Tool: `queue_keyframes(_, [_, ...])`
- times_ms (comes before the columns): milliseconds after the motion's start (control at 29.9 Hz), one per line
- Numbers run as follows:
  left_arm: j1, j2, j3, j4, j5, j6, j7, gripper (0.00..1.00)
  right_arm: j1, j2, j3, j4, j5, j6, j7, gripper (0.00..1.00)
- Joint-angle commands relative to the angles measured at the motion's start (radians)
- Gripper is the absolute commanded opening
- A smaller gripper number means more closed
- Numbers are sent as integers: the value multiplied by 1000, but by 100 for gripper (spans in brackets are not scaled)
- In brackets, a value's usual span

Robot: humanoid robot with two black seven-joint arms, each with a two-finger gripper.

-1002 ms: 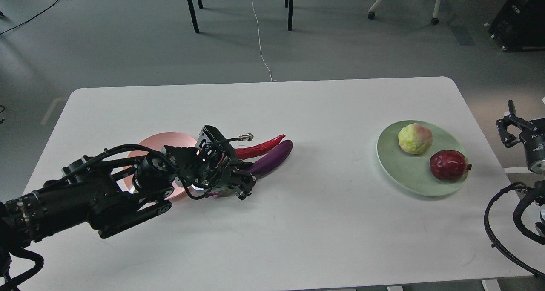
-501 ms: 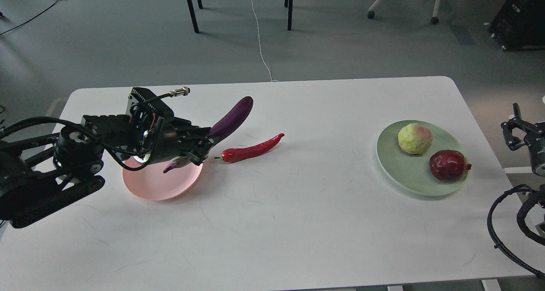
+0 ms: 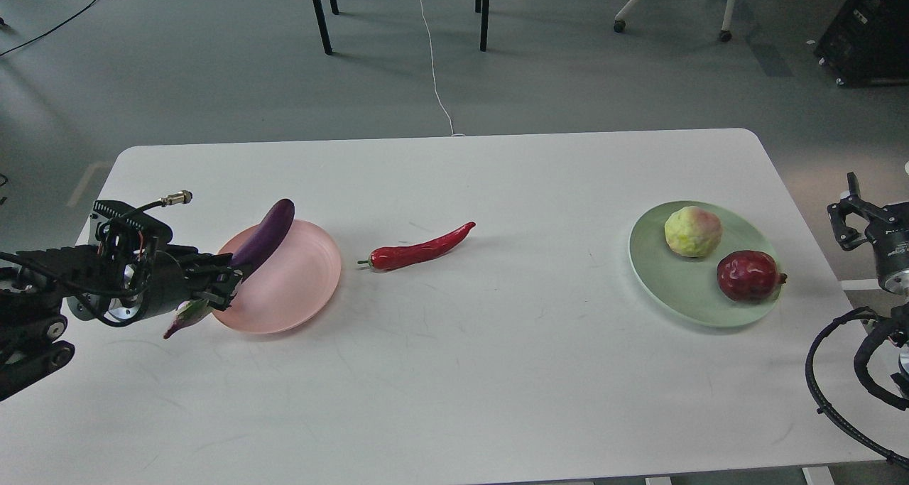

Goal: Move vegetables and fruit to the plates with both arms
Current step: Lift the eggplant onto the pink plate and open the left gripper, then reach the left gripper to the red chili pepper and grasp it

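My left gripper (image 3: 216, 282) is opening around the purple eggplant (image 3: 266, 235) near its stem end, over the left rim of the pink plate (image 3: 295, 286). The eggplant slants up and to the right above the plate; its greyish-green stem cap sticks out lower left. The red chili pepper (image 3: 419, 249) lies on the table right of the pink plate. The mint green plate (image 3: 675, 279) at the right holds the yellow-green fruit (image 3: 692, 231) and the pomegranate (image 3: 749, 275). My right gripper (image 3: 848, 211) is off the table's right edge, fingers apart, empty.
The white table (image 3: 454, 371) ends close behind the plates' area at the far edge. On the floor beyond are chair legs (image 3: 319, 13), a white cable (image 3: 433, 59) and a black case (image 3: 870, 30) at the far right.
My left gripper lifted the eggplant off the table from beside the chili, then carried it left and down over the pink plate. The chili stayed put. The right arm barely moved.
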Motion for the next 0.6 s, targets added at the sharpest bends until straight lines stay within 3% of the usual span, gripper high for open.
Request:
queue_keyframes(0, [-1,-13,-4,3,-1,2,1,67,0,0,0,-2,0,0,0,98])
queue_keyframes(134, [-2,-25,-13,3,-1,5,-2,80,4,0,0,-2,0,0,0,98])
queue_keyframes(267, [-22,-53,-44,0,-25,16,1,82,4,0,-2,-2,0,0,0,98])
queue_keyframes(401, [-126,-67,-61,0,-50,11,4,82,3,0,-2,-2,0,0,0,98])
queue_keyframes(568, [-213,-171,-47,3,-36,5,4,82,4,2,-6,0,0,0,0,98])
